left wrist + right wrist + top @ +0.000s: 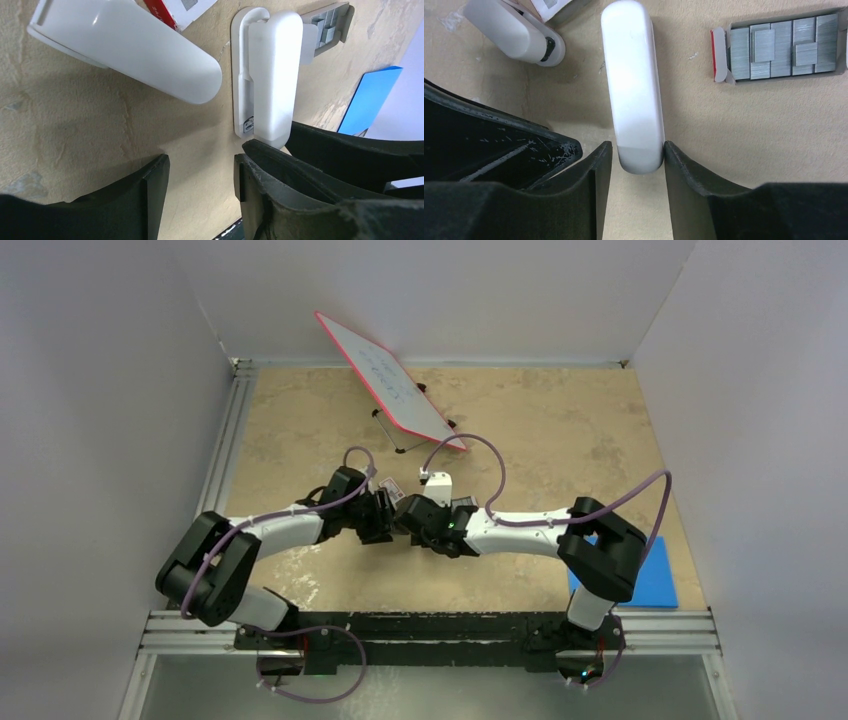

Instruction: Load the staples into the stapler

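Two staplers (633, 85), one staples box (781, 47)

White arms (290, 530), purple cables (502, 472), black tools (201, 161).

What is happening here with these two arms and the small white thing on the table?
Two robot arms are working on loading a stapler. The right gripper holds one end of a white stapler, which lies closed on the table. The left gripper hangs open close beside it, with nothing between its fingers. The staples lie next to the stapler in their opened box, and neither gripper touches them, so the loading itself is not yet done.
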Controlling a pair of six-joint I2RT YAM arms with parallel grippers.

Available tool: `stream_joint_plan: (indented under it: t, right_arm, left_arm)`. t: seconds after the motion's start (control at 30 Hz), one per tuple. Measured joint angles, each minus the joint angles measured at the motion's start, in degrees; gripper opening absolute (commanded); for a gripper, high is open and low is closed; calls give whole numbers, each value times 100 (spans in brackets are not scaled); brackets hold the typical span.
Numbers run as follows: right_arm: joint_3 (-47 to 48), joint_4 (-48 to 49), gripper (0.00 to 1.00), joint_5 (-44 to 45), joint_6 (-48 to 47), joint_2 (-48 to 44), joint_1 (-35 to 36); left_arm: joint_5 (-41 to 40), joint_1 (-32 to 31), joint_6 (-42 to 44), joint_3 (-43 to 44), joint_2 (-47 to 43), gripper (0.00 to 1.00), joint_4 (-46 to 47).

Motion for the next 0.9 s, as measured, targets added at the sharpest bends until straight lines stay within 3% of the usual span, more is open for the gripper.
stream_joint_plan:
  t: [0.27, 0.63, 0.9]
  right_arm:
    - [46, -55, 19, 63, 33, 0, 0]
    - [-162, 111, 13, -605, 323, -704, -197]
    - [-361, 295, 12, -1095, 542, -802, -409]
  left_arm:
    - [68, 0, 0, -11, 107, 40, 105]
    - [940, 4, -61, -173, 468, 37, 907]
    - [1067, 4, -181, -192, 544, 30, 1082]
